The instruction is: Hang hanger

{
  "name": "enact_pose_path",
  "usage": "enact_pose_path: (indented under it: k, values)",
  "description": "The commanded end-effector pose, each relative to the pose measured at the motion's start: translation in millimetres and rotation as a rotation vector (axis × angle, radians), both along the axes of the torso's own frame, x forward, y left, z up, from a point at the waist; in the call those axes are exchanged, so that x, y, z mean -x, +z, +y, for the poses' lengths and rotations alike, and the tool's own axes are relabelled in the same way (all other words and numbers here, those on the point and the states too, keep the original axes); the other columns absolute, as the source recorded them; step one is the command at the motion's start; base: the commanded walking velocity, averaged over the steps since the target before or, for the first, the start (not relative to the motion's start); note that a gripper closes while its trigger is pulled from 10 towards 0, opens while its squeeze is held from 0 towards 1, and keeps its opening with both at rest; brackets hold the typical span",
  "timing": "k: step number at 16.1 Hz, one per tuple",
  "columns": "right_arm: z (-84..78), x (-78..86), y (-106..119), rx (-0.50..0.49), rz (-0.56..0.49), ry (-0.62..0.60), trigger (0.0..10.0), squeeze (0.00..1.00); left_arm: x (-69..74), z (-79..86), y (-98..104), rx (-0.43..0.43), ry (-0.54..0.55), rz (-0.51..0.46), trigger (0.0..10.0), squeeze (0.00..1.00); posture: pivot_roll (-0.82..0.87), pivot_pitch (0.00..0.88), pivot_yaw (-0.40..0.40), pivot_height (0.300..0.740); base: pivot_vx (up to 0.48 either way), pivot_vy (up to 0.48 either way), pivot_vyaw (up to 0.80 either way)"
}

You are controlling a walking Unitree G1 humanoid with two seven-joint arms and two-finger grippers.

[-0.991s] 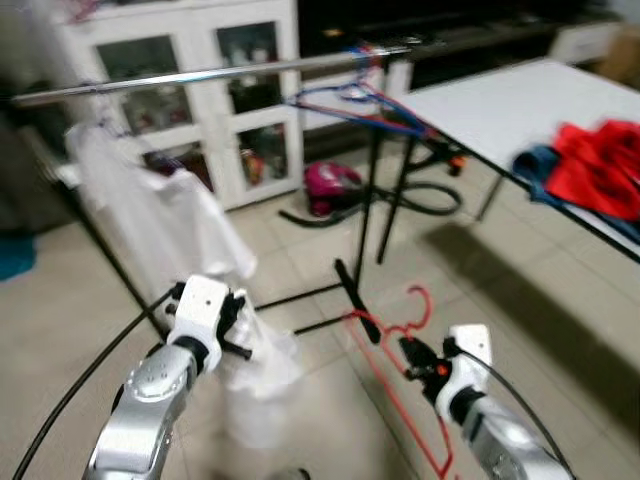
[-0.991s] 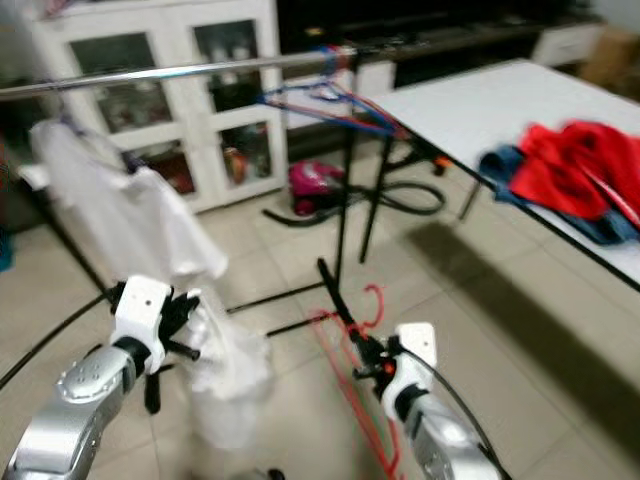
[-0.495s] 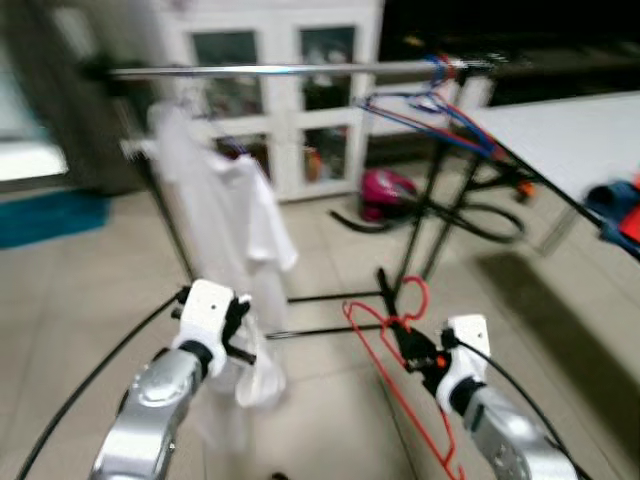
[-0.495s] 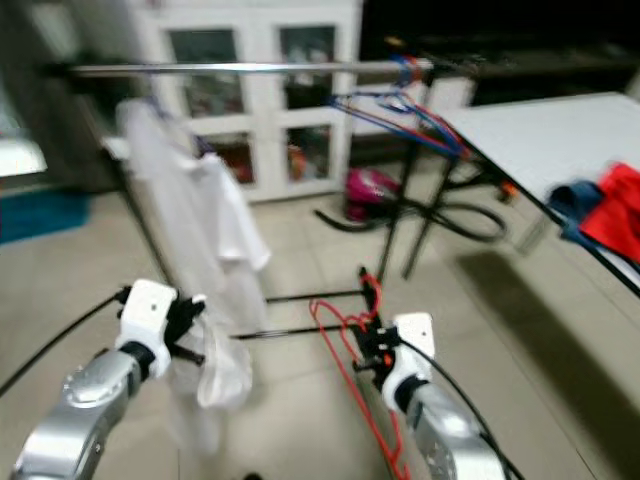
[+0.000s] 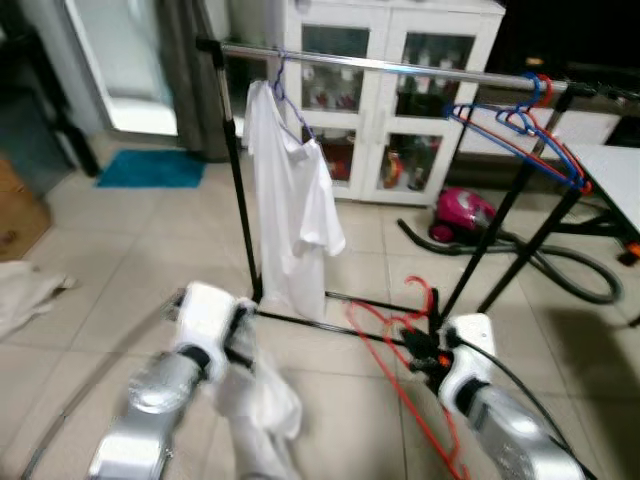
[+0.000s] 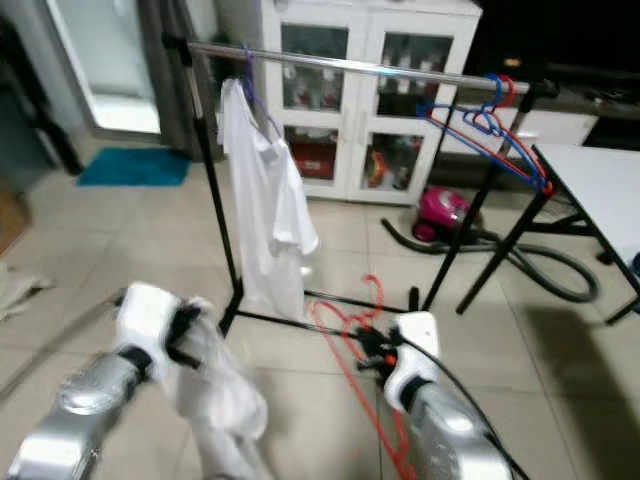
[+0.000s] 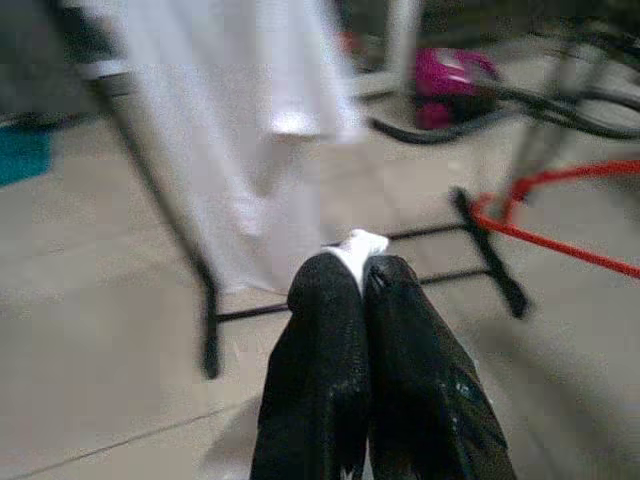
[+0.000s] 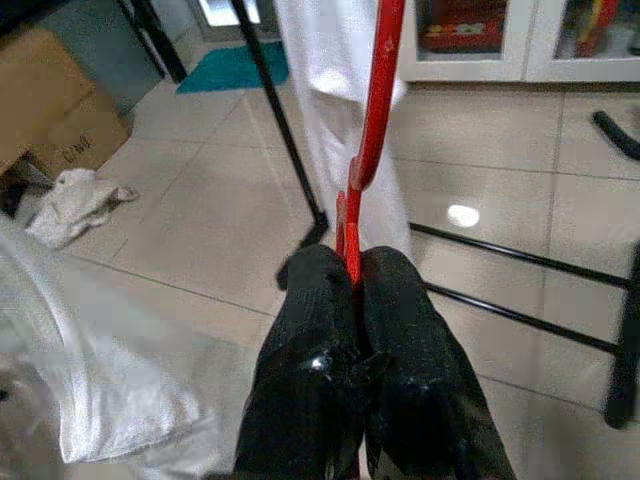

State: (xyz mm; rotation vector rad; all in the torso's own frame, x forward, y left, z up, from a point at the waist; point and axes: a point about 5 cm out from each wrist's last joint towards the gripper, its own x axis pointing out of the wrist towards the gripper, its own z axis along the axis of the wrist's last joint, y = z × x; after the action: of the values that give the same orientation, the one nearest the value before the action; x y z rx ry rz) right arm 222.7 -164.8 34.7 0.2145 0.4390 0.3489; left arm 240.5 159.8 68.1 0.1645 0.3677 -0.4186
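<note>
A shirt (image 5: 292, 215) hangs at the rail's (image 5: 400, 67) left end, hangers (image 5: 520, 130) at its right, cabinet (image 5: 390, 90) behind.

white cabinet (image 5: 400, 90) behind | pink vacuum (image 5: 458, 215) on floor | teal mat (image 5: 150, 168) | cardboard box (image 8: 45, 110)

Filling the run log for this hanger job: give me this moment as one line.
left tool: shut on white garment | right tool: shut on red hanger | rail: ahead
</note>
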Motion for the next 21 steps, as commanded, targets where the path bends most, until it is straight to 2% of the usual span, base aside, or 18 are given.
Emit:
enact_pose_path:
  k: [1, 4, 5, 7, 10, 11, 12, 13, 14, 17, 20, 21]
  values:
    - [2.3, -1.9, 3, -0.012, -0.009, 0.009, 10.0, 0.00, -3.3, 6.7, 8, -0.038, -0.014, -0.031, 10.0, 0.00, 0.10, 0.000, -0.018, 0.740, 0.000, 0.000, 0.00]
    - [4.9, -5.6, 8, -0.002, -0.044, 0.038, 10.0, 0.00, -2.9, 6.8, 10, -0.113, -0.145, -0.019, 10.0, 0.00, 0.11, 0.000, -0.021, 0.740, 0.000, 0.000, 0.00]
    - [2.2, -10.5, 12, 0.003, -0.062, 0.034, 10.0, 0.00, -5.8, 11.2, 12, -0.176, -0.253, 0.002, 10.0, 0.00, 0.11, 0.000, -0.029, 0.740, 0.000, 0.000, 0.00]
    - [-2.5, -15.4, 15, 0.020, -0.073, 0.041, 10.0, 0.00, -9.8, 19.8, 17, -0.222, -0.369, 0.035, 10.0, 0.00, 0.11, 0.000, -0.037, 0.740, 0.000, 0.000, 0.00]
    - [-6.8, -23.9, 28, 0.060, -0.127, 0.179, 10.0, 0.00, -34.3, 42.8, 45, -0.344, -0.696, 0.116, 10.0, 0.00, 0.13, 0.000, -0.064, 0.740, 0.000, 0.000, 0.00]
    - [-6.0, -23.7, 29, 0.069, -0.127, 0.223, 10.0, 0.00, -40.5, 45.0, 50, -0.378, -0.737, 0.117, 10.0, 0.00, 0.13, 0.000, -0.064, 0.740, 0.000, 0.000, 0.00]
    - [-3.5, -22.4, 33, 0.101, -0.124, 0.337, 10.0, 0.00, -57.5, 49.3, 59, -0.424, -0.759, 0.116, 10.0, 0.00, 0.12, 0.000, -0.064, 0.740, 0.000, 0.000, 0.00]
    - [-2.6, -21.7, 34, 0.121, -0.117, 0.386, 10.0, 0.00, -65.6, 50.6, 63, -0.443, -0.744, 0.110, 10.0, 0.00, 0.12, 0.000, -0.063, 0.740, 0.000, 0.000, 0.00]
    - [-3.0, -19.1, 37, 0.185, -0.080, 0.516, 10.0, 0.00, -87.6, 49.6, 76, -0.471, -0.703, 0.059, 10.0, 0.00, 0.11, 0.000, -0.056, 0.740, 0.000, 0.000, 0.00]
    - [-1.2, -22.4, 44, 0.202, -0.075, 0.537, 10.0, 0.00, -99.6, 40.8, 82, -0.436, -0.707, 0.030, 10.0, 0.00, 0.11, 0.000, -0.044, 0.740, 0.000, 0.000, 0.00]
    - [4.0, -23.3, 52, 0.180, -0.087, 0.551, 10.0, 0.00, -106.5, 38.3, 79, -0.424, -0.721, 0.083, 10.0, 0.00, 0.11, 0.015, -0.042, 0.740, 0.000, 0.000, 0.00]
    - [7.4, -21.3, 54, 0.142, -0.087, 0.561, 10.0, 0.00, -109.2, 37.8, 77, -0.423, -0.701, 0.095, 10.0, 0.00, 0.11, 0.027, -0.042, 0.740, 0.000, 0.000, 0.00]
